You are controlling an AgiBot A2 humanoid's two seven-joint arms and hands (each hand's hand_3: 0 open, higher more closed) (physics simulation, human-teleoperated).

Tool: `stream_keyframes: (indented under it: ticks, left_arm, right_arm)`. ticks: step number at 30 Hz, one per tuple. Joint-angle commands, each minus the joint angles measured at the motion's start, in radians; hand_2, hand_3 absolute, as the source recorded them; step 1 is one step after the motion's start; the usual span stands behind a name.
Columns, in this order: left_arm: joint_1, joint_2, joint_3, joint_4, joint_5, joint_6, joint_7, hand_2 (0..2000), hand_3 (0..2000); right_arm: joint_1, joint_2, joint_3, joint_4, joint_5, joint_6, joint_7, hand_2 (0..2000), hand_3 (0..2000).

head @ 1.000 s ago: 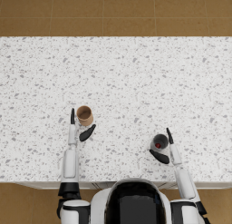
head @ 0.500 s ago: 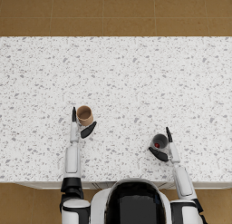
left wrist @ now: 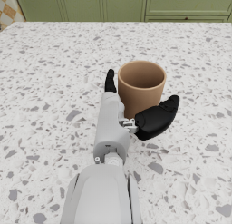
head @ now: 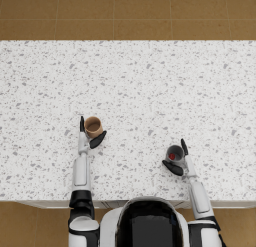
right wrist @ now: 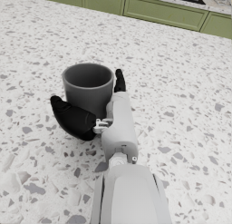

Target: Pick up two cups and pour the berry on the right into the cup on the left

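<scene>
A tan cup (head: 93, 126) stands upright on the speckled counter (head: 140, 86) at the left. In the left wrist view the tan cup (left wrist: 141, 86) looks empty. My left hand (head: 89, 137) brackets it, its straight fingers (left wrist: 110, 80) on one side and its thumb (left wrist: 157, 119) on the other, not closed on it. At the right stands a grey cup (head: 174, 153) with a red berry (head: 172, 156) inside. My right hand (head: 179, 160) flanks the grey cup (right wrist: 88, 87) the same way, its fingers (right wrist: 119, 80) alongside and its thumb (right wrist: 71, 119) spread.
The counter's near edge (head: 130, 202) runs beneath my arms, and brown tiled floor (head: 125, 13) lies beyond the far edge. Green cabinet fronts (left wrist: 127, 5) show past the counter in the wrist views.
Both hands have edged forward along their cups. The tan cup has stayed put; the grey cup looks slightly farther from me.
</scene>
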Motion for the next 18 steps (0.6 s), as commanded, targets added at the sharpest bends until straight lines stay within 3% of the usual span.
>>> stream_keyframes:
  ticks: [1, 6, 7, 8, 9, 10, 11, 14, 18]
  left_arm:
    - [0.034, 0.006, 0.0, 0.037, 0.0, 0.0, 0.0, 0, 0]
    - [0.049, 0.012, 0.005, 0.067, 0.0, 0.004, -0.003, 0, 0]
    - [0.048, 0.012, -0.002, 0.059, 0.0, 0.004, -0.004, 1361, 327]
    - [0.052, 0.012, -0.002, 0.061, 0.0, 0.0, -0.004, 2000, 653]
    - [0.056, 0.012, -0.002, 0.062, 0.001, -0.011, -0.003, 2000, 980]
    - [0.055, 0.012, -0.004, 0.053, 0.001, -0.02, -0.003, 2000, 1280]
    - [0.06, 0.014, -0.004, 0.064, 0.001, -0.018, -0.004, 2000, 1280]
    - [0.06, 0.015, 0.007, 0.061, 0.001, -0.011, -0.005, 2000, 1280]
    - [-0.045, 0.008, 0.005, -0.232, 0.001, -0.019, -0.004, 2000, 1280]
  right_arm:
    - [0.029, -0.014, 0.005, -0.023, 0.0, 0.001, 0.0, 0, 0]
    - [0.044, -0.029, 0.001, -0.033, 0.0, 0.009, 0.002, 0, 0]
    - [0.04, -0.03, 0.004, -0.02, 0.0, 0.008, 0.001, 0, 0]
    - [0.034, -0.03, -0.004, -0.009, 0.0, 0.0, 0.0, 1361, 327]
    - [0.041, -0.035, -0.009, -0.009, 0.0, 0.045, -0.002, 2000, 653]
    - [0.041, -0.037, -0.013, -0.001, 0.0, 0.093, -0.002, 2000, 980]
    - [0.04, -0.039, -0.015, -0.001, 0.0, 0.121, -0.003, 2000, 1280]
    - [0.043, -0.047, -0.032, 0.052, 0.0, 0.148, 0.008, 2000, 1280]
    - [0.037, -0.053, -0.061, 0.13, 0.0, 0.129, 0.011, 2000, 1280]
